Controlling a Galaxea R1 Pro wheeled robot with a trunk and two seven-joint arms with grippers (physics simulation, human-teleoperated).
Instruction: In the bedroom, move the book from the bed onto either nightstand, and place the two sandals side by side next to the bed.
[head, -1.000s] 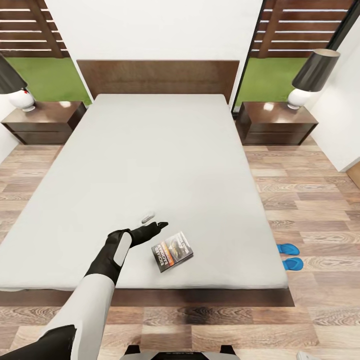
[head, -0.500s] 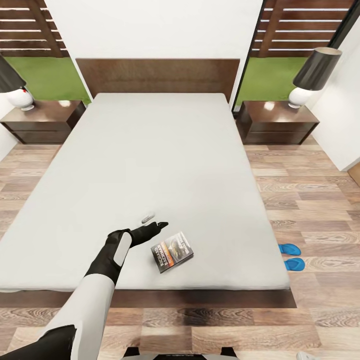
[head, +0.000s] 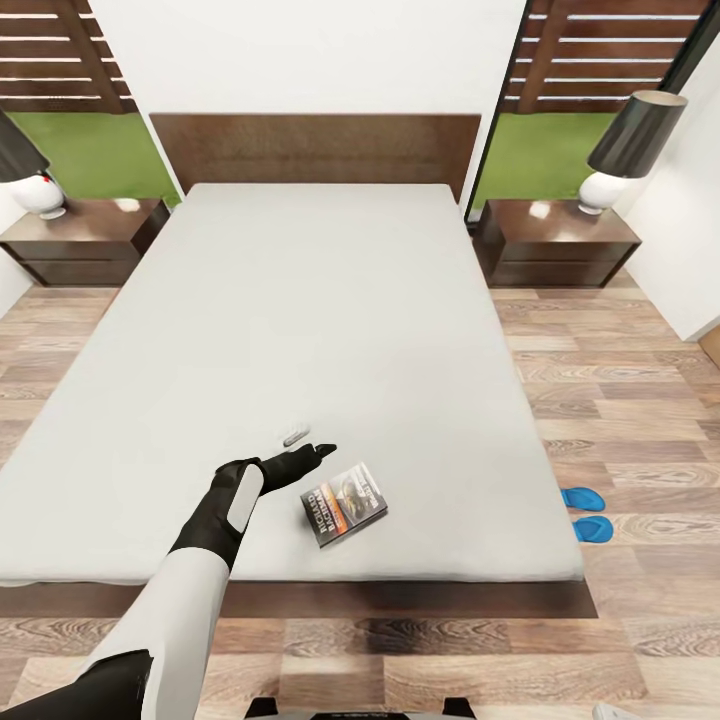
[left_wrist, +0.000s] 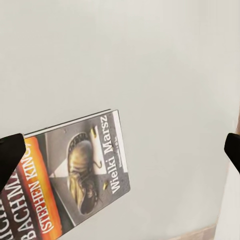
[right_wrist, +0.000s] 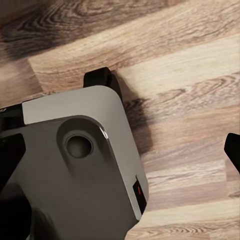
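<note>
1. Nothing on the bed has moved vs 1 s ago; only the head cam has crept a bit, so bed and floor sit slightly wider in view. L arm holds the same pose.
2. Book lies flat, cover up, near the bed's foot edge, skewed. L gripper hovers just beside its upper-left corner, not touching.
3. L fingers apart: in the wrist view the tips sit at opposite edges w/ the book near one tip, nothing between them. R fingers also look apart, over the floor by the robot's base, empty.
4. Sandals lie close together on the floor by the bed's right side, near the foot.
5. Step in hand, I judge: book pickup. Thin and flat on a soft mattress, so straddle one edge, press in a little, then close. Square the wrist to the skewed cover first.
6. Then either nightstand; set it clear of the lamp.
</note>
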